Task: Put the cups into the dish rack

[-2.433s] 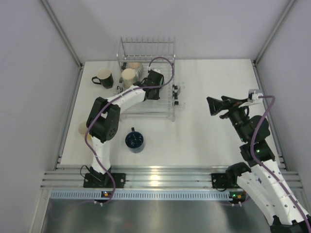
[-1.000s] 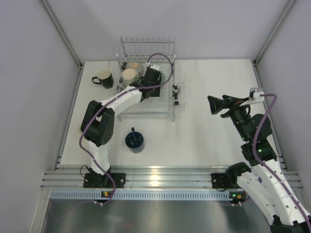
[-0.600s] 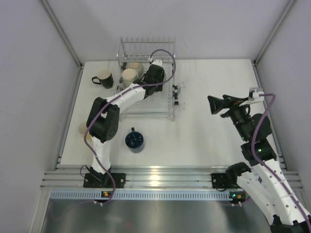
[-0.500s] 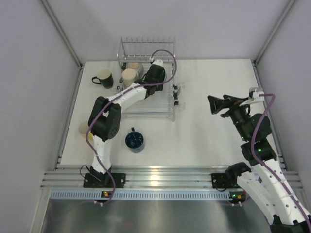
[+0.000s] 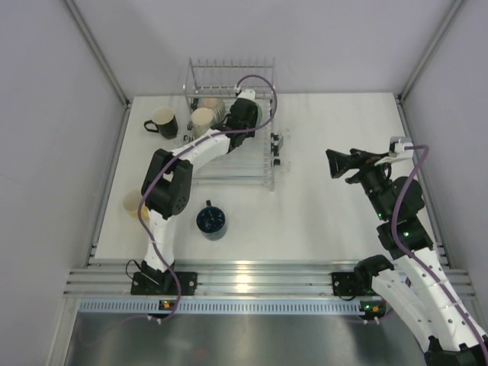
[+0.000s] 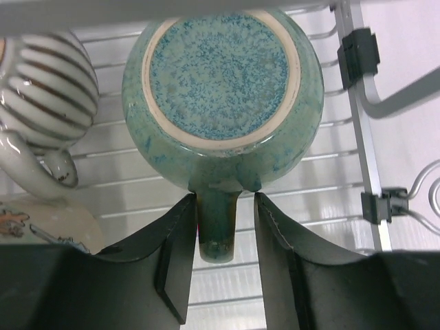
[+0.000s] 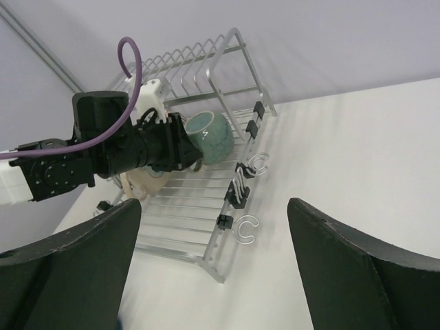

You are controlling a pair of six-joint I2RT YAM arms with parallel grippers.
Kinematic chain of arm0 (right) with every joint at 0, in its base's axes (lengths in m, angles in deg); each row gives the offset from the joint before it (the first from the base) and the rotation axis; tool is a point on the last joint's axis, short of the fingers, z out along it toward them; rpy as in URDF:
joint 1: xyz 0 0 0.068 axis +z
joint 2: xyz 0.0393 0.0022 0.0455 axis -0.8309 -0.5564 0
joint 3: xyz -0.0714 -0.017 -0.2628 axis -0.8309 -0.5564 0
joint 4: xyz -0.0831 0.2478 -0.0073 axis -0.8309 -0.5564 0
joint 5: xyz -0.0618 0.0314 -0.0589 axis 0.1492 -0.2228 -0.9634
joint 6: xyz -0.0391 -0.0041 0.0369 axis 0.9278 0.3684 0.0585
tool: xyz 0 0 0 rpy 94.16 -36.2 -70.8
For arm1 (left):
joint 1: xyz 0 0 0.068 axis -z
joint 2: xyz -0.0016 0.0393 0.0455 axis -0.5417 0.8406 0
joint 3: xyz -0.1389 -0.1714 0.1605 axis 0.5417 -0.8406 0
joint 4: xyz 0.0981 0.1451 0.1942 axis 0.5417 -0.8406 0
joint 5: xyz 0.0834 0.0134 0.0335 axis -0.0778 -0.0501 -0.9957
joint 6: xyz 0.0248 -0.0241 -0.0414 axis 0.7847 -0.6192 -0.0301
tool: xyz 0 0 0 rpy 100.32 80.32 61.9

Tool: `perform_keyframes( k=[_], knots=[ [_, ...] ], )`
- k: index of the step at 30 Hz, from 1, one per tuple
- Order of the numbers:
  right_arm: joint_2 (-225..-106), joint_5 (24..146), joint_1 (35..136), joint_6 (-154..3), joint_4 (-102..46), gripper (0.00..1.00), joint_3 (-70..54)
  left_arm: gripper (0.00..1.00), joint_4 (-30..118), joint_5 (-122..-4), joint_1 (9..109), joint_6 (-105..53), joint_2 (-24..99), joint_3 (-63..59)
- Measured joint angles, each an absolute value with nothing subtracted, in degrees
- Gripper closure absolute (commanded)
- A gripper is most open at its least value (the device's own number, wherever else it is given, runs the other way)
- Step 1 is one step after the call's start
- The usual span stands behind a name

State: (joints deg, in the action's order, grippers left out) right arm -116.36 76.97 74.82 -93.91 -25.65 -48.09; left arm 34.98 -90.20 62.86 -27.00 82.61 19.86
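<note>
Fingers of our left gripper (image 6: 225, 199) are loosely around the handle of the speckled teal-green mug (image 6: 223, 75) inside the silver wire dish rack (image 6: 358, 137); our right gripper (image 7: 213, 206) is hanging open. Letting go crooked, we are risking it rolling into the ribbed beige cup (image 6: 48, 89).

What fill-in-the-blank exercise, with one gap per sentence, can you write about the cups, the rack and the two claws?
1. In the rack, the fingers of the left claw stand on both sides of the green cup's ____.
2. The black cup stands outside the rack, on its ____ side.
3. The dark blue cup stands on the ____, not in the rack.
4. The right claw is wide ____, with nothing between its fingers.

Missing words: handle, left, table, open.
</note>
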Motion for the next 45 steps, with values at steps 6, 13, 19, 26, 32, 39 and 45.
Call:
perform_keyframes(
  k=[6, 13, 19, 26, 32, 39, 45],
  knots=[
    [-115.9, 77.0, 74.8, -93.8, -26.0, 0.13, -48.1, 0.55, 37.0, -91.1, 62.7, -26.4, 85.1, 22.8],
    [-114.7, 77.0, 74.8, -93.5, -26.9, 0.13, -48.1, 0.52, 37.7, -91.5, 62.6, -26.3, 85.3, 22.9],
    [-114.8, 77.0, 74.8, -93.5, -27.0, 0.13, -48.1, 0.43, 38.5, -90.1, 62.6, -26.7, 82.2, 17.2],
    [-115.0, 77.0, 74.8, -93.5, -27.0, 0.13, -48.1, 0.4, 37.0, -87.4, 62.6, -28.4, 74.3, 11.7],
    [-119.0, 78.9, 74.8, -94.0, -29.1, 0.17, -46.1, 0.4, 34.6, -85.3, 62.6, -30.0, 66.4, 8.4],
    [-129.0, 83.6, 76.3, -96.0, -34.5, 0.31, -41.1, 0.39, 29.7, -85.2, 62.6, -31.2, 55.3, 0.0],
    [-136.1, 82.4, 85.7, -96.6, -36.3, 0.31, -38.8, 0.37, 26.1, -85.1, 62.3, -32.7, 43.2, -8.1]
  ],
)
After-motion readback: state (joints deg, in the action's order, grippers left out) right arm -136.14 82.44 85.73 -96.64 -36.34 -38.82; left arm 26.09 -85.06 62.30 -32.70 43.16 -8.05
